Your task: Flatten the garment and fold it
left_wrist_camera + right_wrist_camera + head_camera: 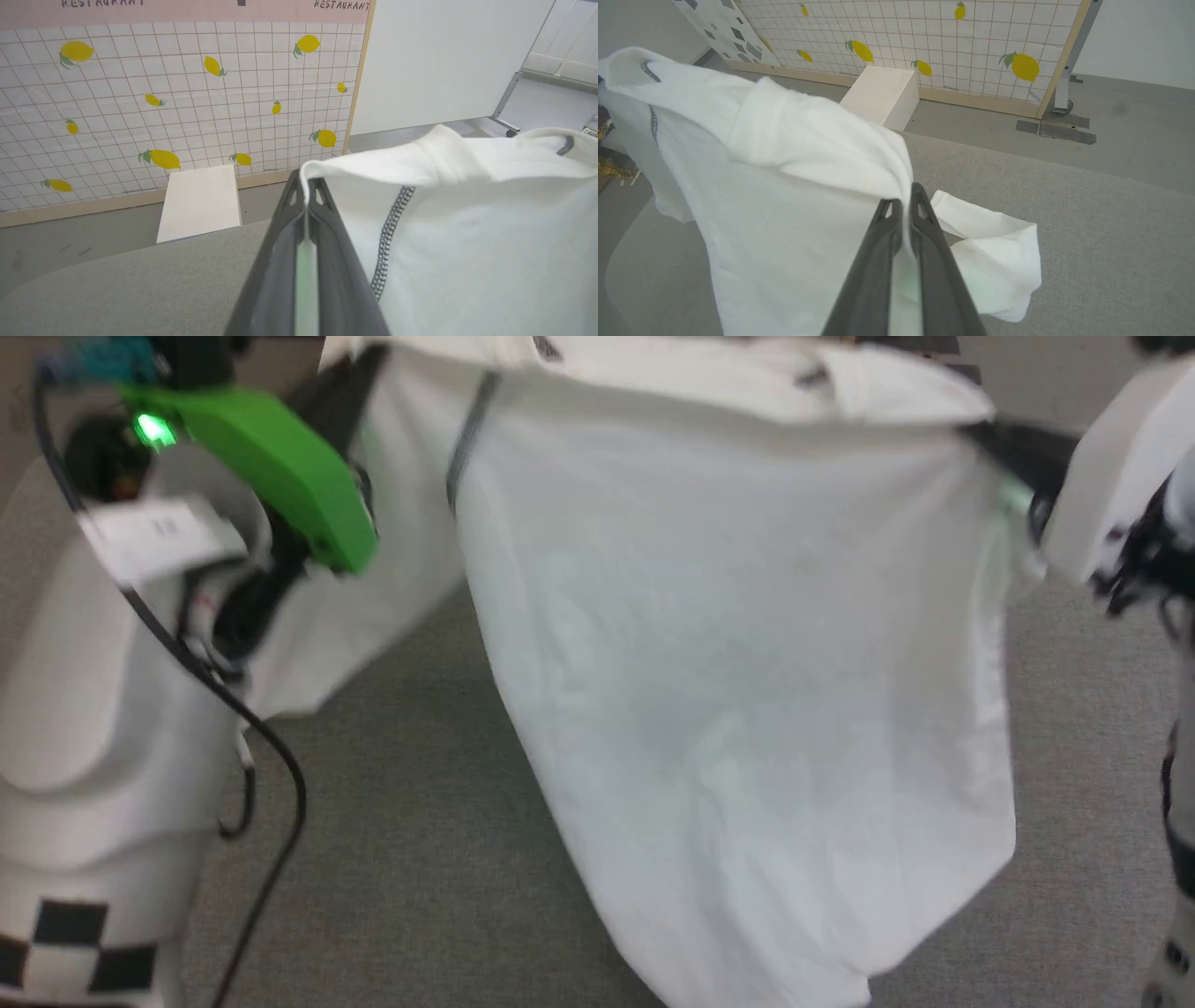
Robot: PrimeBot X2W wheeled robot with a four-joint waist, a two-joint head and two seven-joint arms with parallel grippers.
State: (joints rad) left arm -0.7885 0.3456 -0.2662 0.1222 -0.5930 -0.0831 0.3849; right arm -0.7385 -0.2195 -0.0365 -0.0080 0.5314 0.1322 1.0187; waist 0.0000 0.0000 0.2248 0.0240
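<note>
Grey cloth-covered tabletop (401,821): beneath. White thin-fabric shirt (747,709), dark grey stitched seams: hanging centre, clamped at 10 o'clock by closed left gripper (307,186), 2 o'clock by closed right gripper (903,200). Lemon-print tiled panel (187,93), left wrist view: lettering "RESTAURANT".

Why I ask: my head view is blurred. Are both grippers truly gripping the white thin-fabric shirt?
Observer: In the left wrist view, the left gripper is shut on the white thin-fabric shirt's top edge, beside a dark grey stitched seam.
Operator: And the right?
Observer: In the right wrist view, the right gripper is shut on a bunched fold of the shirt.
Operator: Anything trailing?
Observer: Yes, a loose white end hangs beyond the right fingers, low over the grey fabric-covered table. I cannot tell whether it touches.
</note>
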